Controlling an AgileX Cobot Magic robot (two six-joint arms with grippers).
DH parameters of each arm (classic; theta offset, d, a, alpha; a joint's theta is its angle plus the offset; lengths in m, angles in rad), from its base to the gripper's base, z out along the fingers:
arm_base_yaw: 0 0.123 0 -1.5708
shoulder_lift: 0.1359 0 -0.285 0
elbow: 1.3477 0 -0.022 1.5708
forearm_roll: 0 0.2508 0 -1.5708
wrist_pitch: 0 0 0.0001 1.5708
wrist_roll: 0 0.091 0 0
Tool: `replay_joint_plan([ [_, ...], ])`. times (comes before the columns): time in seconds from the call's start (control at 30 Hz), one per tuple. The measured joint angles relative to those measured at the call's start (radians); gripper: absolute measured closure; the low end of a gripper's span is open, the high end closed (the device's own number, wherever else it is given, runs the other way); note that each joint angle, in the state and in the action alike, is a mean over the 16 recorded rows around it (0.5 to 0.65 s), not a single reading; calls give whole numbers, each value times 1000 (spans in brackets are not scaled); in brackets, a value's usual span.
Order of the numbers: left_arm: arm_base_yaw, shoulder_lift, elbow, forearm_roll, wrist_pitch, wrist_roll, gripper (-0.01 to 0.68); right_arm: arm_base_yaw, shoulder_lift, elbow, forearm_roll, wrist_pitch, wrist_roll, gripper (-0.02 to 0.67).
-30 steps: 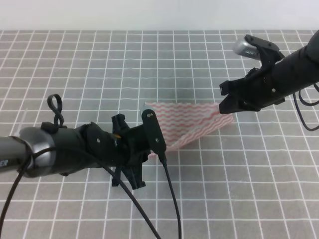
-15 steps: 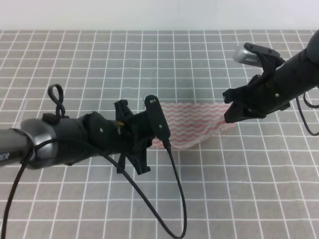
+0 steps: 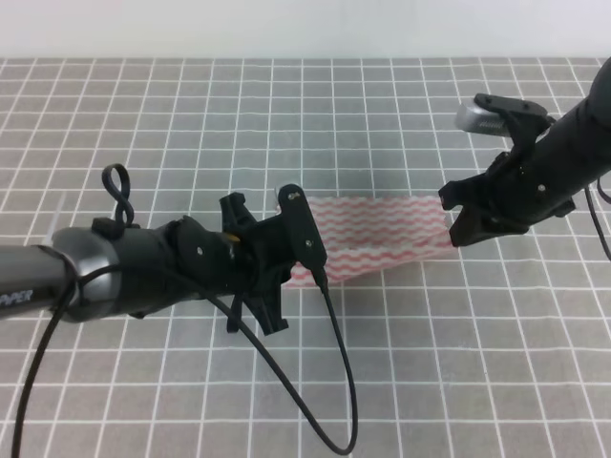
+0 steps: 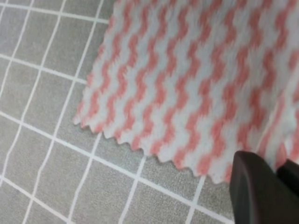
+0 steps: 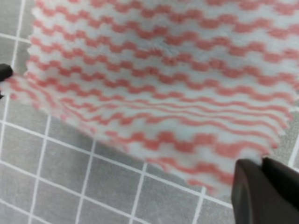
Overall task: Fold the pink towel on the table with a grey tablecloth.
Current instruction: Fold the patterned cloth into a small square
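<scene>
We see our two black arms, the left arm point(image 3: 143, 272) with a grey sleeve, looping black cables and white lettering, the right arm point(image 3: 535, 172) silver-capped

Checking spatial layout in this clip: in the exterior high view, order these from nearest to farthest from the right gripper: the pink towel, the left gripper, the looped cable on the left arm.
1. The pink towel: its right end meets the right gripper.
2. The left gripper: at the towel's opposite, left end.
3. The looped cable: farther left, standing up from the left arm.

Pale wall point(image 3: 305, 27) behind table.
</scene>
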Motion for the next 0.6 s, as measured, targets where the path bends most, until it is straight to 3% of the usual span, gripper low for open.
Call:
replay_joint_plan([
  [0.6, 5, 7, -4, -2, -4, 1, 675, 0, -71, 76, -39, -64, 25, 664],
])
